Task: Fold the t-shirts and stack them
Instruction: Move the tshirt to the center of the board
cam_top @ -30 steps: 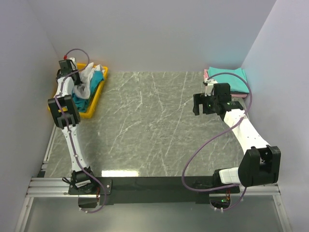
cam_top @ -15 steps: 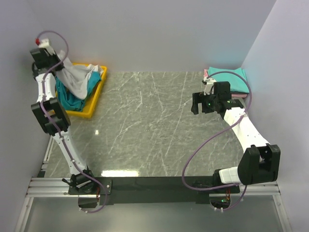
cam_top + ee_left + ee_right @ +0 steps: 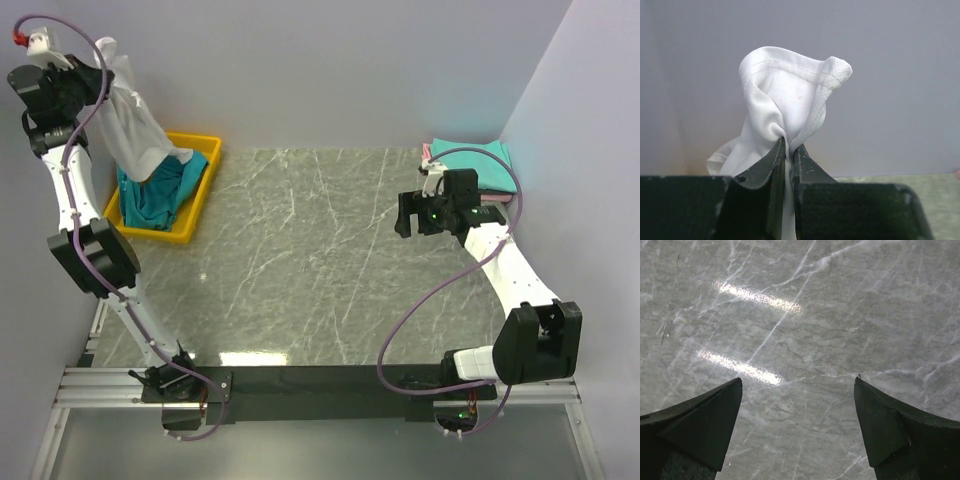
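Note:
My left gripper is raised high at the back left, shut on a bunch of the white t-shirt, which hangs down from it over the yellow tray. In the left wrist view the white t-shirt bulges out above the pinching jaws of that gripper. A teal t-shirt lies crumpled in the tray. At the back right lies a folded stack with a teal t-shirt over a pink one. My right gripper hovers open over bare table, and its wrist view shows that gripper with nothing between the fingers.
The marble table is boxed in by grey walls at the left, back and right. The yellow tray sits against the left wall at the table's back left corner. The folded stack sits in the back right corner, just behind my right arm.
My left arm has risen from the tray to well above it, lifting the white t-shirt out so it hangs free. The right arm has stayed still.

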You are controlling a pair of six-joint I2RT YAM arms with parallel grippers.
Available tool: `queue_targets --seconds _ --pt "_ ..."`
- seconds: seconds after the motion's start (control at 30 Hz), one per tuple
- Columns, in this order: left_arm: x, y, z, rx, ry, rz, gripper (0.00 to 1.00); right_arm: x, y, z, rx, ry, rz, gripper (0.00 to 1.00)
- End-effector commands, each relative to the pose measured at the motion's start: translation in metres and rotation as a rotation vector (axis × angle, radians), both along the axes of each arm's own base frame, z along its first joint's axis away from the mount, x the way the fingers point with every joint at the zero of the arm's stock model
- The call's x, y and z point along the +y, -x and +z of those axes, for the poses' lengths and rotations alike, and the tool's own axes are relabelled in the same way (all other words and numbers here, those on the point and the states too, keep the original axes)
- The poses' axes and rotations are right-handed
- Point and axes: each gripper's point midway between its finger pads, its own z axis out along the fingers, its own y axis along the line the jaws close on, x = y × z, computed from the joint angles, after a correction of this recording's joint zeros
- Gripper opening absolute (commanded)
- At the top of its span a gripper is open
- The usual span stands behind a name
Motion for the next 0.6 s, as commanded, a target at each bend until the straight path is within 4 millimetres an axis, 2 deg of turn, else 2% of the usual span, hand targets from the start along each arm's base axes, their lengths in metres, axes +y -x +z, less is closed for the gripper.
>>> queue_targets --seconds 0.0,0.07,0.17,0.2,0.27,0.3,0.37,0.4,0.43,0.5,0.57 --pt "-0.060 0.062 0.131 -0.272 -0.014 -0.183 0.01 0.001 -0.008 0.034 -0.085 -0.026 -0.001 0.98" --pt "-0.078 0.081 0.160 -0.335 -0.026 -0.222 0.01 0.003 -0.008 0.037 -0.085 -0.031 0.002 0.98" --pt "-0.115 0.101 0.180 -0.363 -0.042 -0.294 0.01 0.004 -0.010 0.040 -0.091 -0.035 0.005 0.98" --pt "-0.133 0.105 0.183 -0.366 -0.040 -0.330 0.01 0.004 -0.010 0.041 -0.092 -0.038 0.006 0.98" --pt "-0.154 0.118 0.189 -0.369 -0.032 -0.371 0.01 0.005 -0.011 0.045 -0.099 -0.041 0.007 0.98" --pt "-0.175 0.123 0.189 -0.366 -0.025 -0.420 0.01 0.004 -0.012 0.046 -0.102 -0.041 0.003 0.98" --pt "-0.199 0.136 0.190 -0.357 -0.006 -0.467 0.01 0.004 -0.013 0.050 -0.108 -0.043 0.005 0.98" --pt "-0.223 0.142 0.189 -0.351 0.007 -0.521 0.01 0.005 -0.013 0.052 -0.109 -0.048 0.010 0.98" --pt "-0.234 0.146 0.186 -0.342 0.017 -0.547 0.01 0.005 -0.013 0.055 -0.115 -0.049 0.013 0.98" --pt "-0.262 0.160 0.178 -0.319 0.069 -0.613 0.01 0.002 -0.014 0.055 -0.111 -0.047 0.009 0.98" --pt "-0.279 0.167 0.157 -0.239 0.152 -0.671 0.01 0.002 -0.014 0.056 -0.105 -0.052 0.013 0.98"
